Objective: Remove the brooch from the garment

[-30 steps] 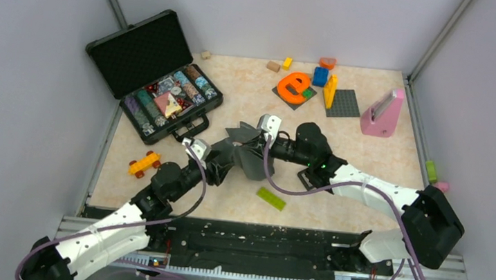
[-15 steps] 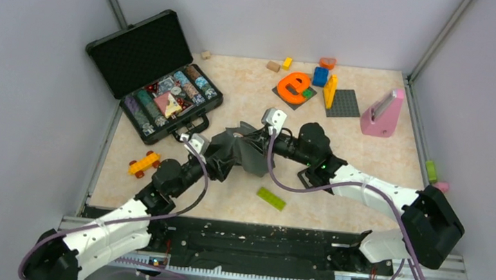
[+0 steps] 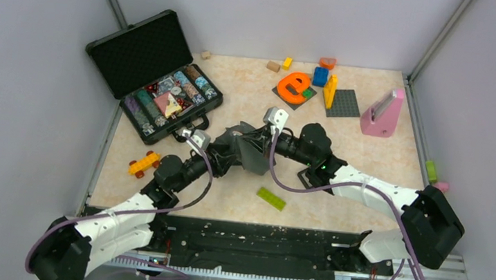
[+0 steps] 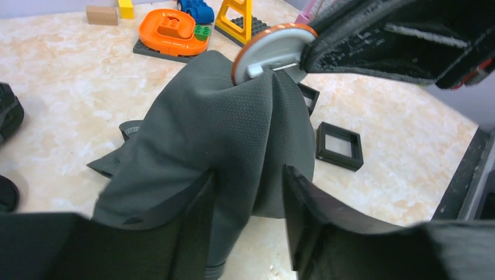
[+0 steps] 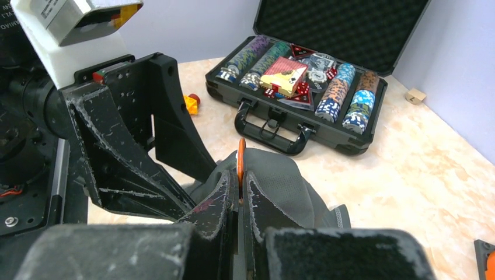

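Reaching toward each other, right jaws clamp the brooch; left jaws gape astride the garment.

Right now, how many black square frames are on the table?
2, seen from the left wrist: one frame beside the shirt, one behind it, half covered. Others may be hidden.

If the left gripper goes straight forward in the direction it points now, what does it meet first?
The garment: its dark fabric hangs between the fingers of the left gripper. Just behind it, probably, comes the brooch, pinched by the right gripper; depth is unclear.
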You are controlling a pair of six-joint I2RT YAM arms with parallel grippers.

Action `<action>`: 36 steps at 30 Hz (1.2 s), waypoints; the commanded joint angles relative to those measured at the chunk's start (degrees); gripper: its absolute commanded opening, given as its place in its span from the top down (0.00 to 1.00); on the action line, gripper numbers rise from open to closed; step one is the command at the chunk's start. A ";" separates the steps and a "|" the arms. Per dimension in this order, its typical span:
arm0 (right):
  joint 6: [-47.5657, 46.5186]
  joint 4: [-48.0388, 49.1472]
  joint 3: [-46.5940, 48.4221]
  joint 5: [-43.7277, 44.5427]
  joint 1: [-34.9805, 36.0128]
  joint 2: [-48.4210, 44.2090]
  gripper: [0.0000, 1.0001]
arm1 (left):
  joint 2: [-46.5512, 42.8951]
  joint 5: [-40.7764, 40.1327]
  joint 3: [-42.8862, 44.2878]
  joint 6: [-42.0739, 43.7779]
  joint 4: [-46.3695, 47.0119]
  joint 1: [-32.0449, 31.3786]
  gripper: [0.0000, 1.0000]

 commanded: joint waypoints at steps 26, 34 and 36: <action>4.56 18.52 0.65 8.52 1.04 5.37 1.00 | -7.63 17.84 5.37 0.43 -6.98 0.12 0.59; 5.04 23.29 -1.65 9.63 1.06 3.94 1.00 | -14.04 4.04 5.56 -7.37 -15.21 1.82 0.42; 6.95 24.85 -2.59 9.99 0.92 3.43 1.00 | -10.95 8.32 7.93 -11.15 -16.13 4.21 0.40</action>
